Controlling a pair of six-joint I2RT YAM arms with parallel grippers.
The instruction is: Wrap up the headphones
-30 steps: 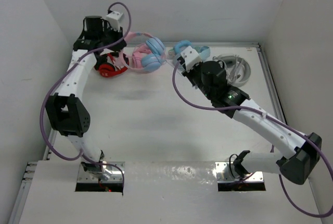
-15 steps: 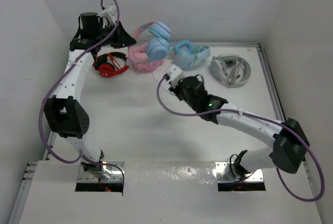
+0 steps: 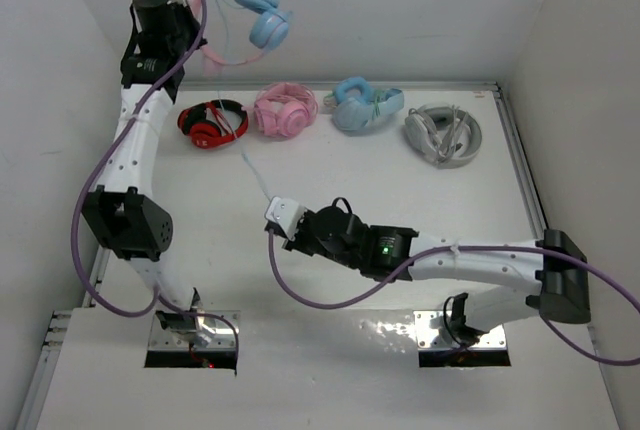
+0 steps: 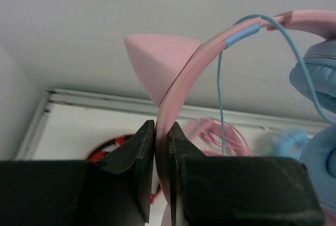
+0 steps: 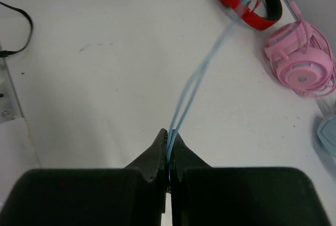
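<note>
While aloft, headphones [image 3: 268,26] pink-banded, blue-cupped.

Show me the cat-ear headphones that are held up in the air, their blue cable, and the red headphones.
cat-ear headphones [image 3: 270,27]: top view, on the lower blue ear cup.
cable [image 5: 202,67]: right wrist view, middle of the doubled blue strand.
red headphones [image 3: 205,133]: top view, on the red ear cup.

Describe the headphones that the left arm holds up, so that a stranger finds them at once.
Look above the far left corner of the table. There the left gripper pinches the headphones in the air by the headband. Only this pair joins a pink cat-ear headband to light blue cups.
</note>
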